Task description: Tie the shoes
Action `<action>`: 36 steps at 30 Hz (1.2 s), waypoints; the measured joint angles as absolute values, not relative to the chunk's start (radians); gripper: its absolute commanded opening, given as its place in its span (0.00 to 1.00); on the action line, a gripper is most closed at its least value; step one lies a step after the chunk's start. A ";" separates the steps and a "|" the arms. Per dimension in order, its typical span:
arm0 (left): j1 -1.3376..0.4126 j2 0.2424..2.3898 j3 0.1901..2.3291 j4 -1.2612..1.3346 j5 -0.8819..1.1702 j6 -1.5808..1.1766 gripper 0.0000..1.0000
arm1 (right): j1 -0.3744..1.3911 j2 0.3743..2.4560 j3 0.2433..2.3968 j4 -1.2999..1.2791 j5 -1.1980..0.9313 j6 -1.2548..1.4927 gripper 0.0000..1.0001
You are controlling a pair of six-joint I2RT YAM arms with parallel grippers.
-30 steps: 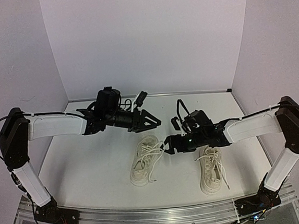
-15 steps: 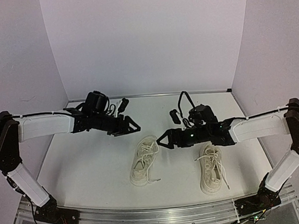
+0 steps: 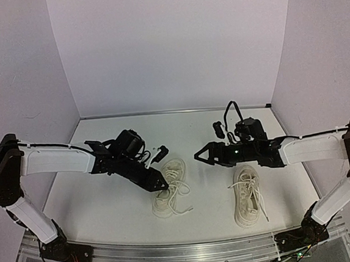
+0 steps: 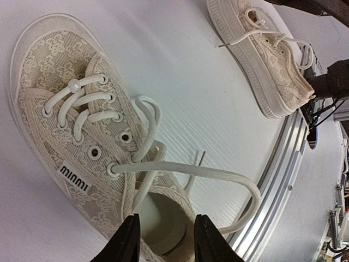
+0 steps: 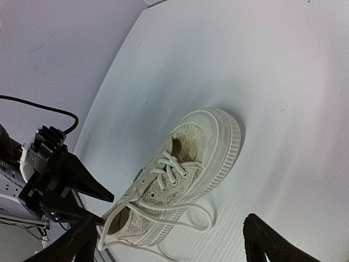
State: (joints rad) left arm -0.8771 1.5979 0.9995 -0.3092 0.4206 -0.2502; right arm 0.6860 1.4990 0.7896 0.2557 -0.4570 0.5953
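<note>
Two cream-white sneakers lie on the white table, laces loose and untied. The left shoe [image 3: 170, 189] fills the left wrist view [image 4: 76, 125]; a long lace loop [image 4: 232, 180] trails off its heel end. My left gripper [image 3: 162, 183] is open and empty, its fingertips [image 4: 128, 240] straddling the heel opening just above it. The right shoe [image 3: 249, 203] lies apart, also showing in the left wrist view [image 4: 267, 54]. My right gripper [image 3: 197, 156] is open and empty, hovering beyond and to the right of the left shoe [image 5: 180, 174], with fingers [image 5: 267, 240] spread wide.
Pale purple walls [image 3: 173, 45] close the table at the back and sides. A metal rail [image 3: 173, 250] runs along the near edge, close to the shoes' heels. The left gripper's black fingers [image 5: 71, 185] show in the right wrist view beside the shoe's heel.
My left gripper has swung from the back toward me and down onto the left shoe's heel. My right gripper has drawn back from that shoe, up and to the right. The laces lie differently.
</note>
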 measured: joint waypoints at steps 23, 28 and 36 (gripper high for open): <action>-1.198 1.442 1.005 -0.409 0.271 -0.056 0.46 | 0.686 1.481 0.690 0.253 -0.506 0.602 0.87; -1.222 1.683 1.227 -0.517 0.208 0.041 0.44 | 0.686 1.425 0.688 0.242 -0.469 0.604 0.88; -1.243 1.966 1.457 -0.665 0.077 0.149 0.40 | 0.673 1.325 0.663 0.208 -0.408 0.617 0.88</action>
